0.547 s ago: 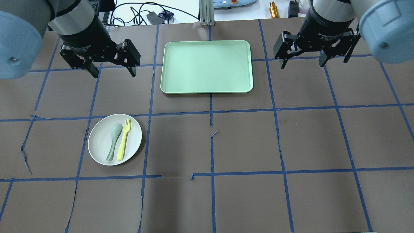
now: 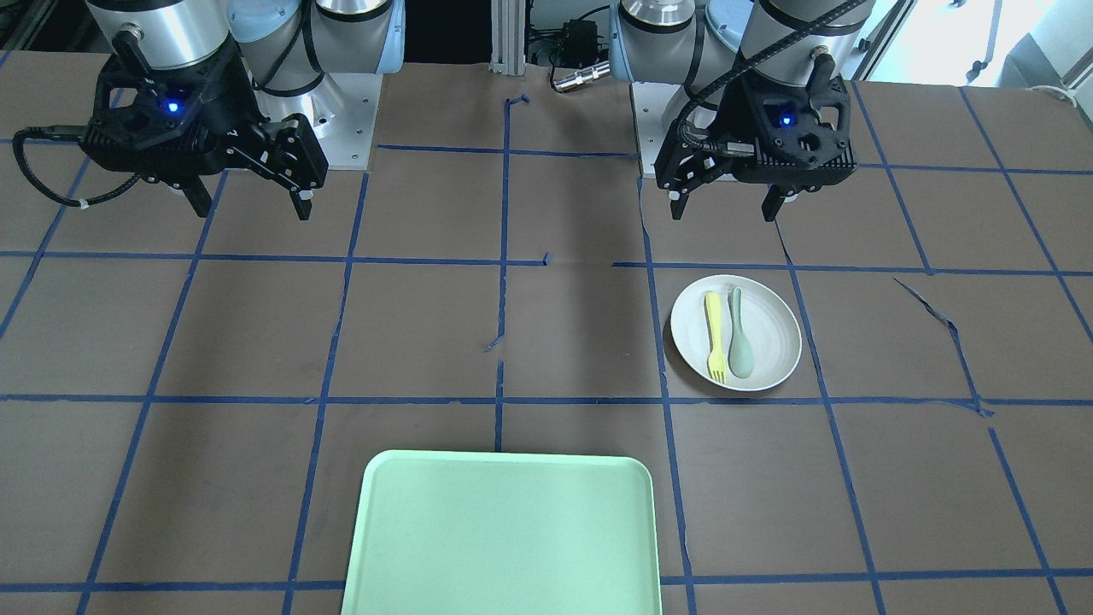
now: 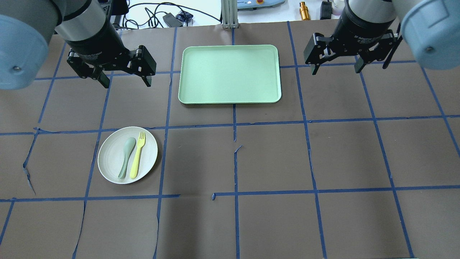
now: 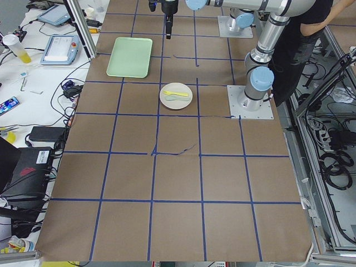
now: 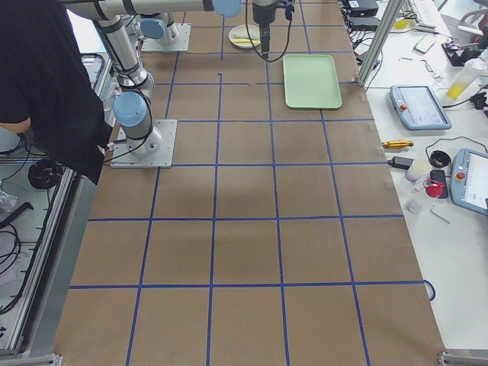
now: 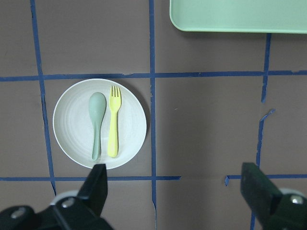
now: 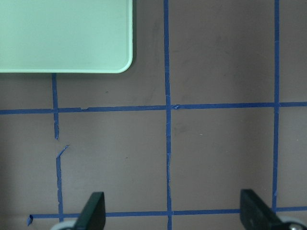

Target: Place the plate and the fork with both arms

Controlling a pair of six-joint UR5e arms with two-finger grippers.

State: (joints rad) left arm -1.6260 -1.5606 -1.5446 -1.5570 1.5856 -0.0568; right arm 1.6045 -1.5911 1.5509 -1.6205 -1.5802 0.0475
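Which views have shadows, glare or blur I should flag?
Overhead exterior: a soft dark shadow band runs down the table, below the tray in the picture. Front-facing: the top right corner is washed out. Left wrist: the plate is sharp, the left gripper at the bottom edge is blurred. Side views: light is even, but the plate shows very small.

A round off-white shallow plate (image 3: 109, 158) with a slightly raised rim lies flat on the tabletop (image 3: 273, 158), in the lower left of the overhead view. On its right half rests a slim pale yellow plastic fork (image 3: 138, 155), tines toward the frame's top, handle slanting slightly to the lower left. Near the upper corners hang the black left gripper (image 3: 127, 83) and right gripper (image 3: 336, 71), fingers (image 3: 146, 73) spread wide, both well apart from the plate.
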